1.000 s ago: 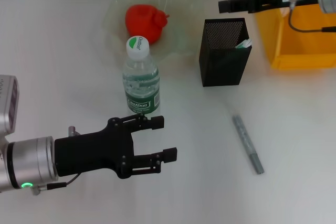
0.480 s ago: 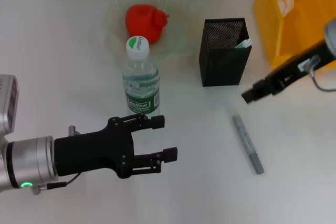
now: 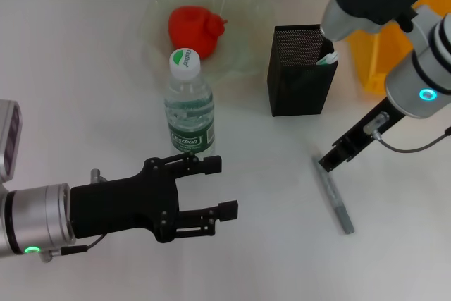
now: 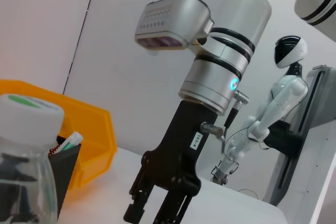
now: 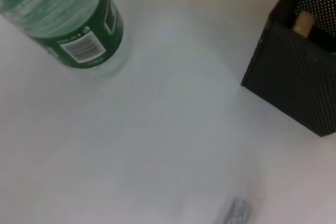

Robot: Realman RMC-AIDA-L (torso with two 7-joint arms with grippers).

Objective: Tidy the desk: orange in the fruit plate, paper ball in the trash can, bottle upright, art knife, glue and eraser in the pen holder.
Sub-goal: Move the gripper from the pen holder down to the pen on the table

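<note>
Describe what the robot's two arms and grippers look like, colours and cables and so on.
Both arms are silver-grey cylinders with black bands and a lit ring, green on the left, blue on the right. The left gripper is matte black with two flat fingers. The right gripper is black, slim, trailing a thin dark cable.

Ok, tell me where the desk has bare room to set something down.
Bare desk lies left of the bottle and fruit plate, and along the near edge right of the left pincer. It is crowded between the pen holder, the right pincer and the art knife.
</note>
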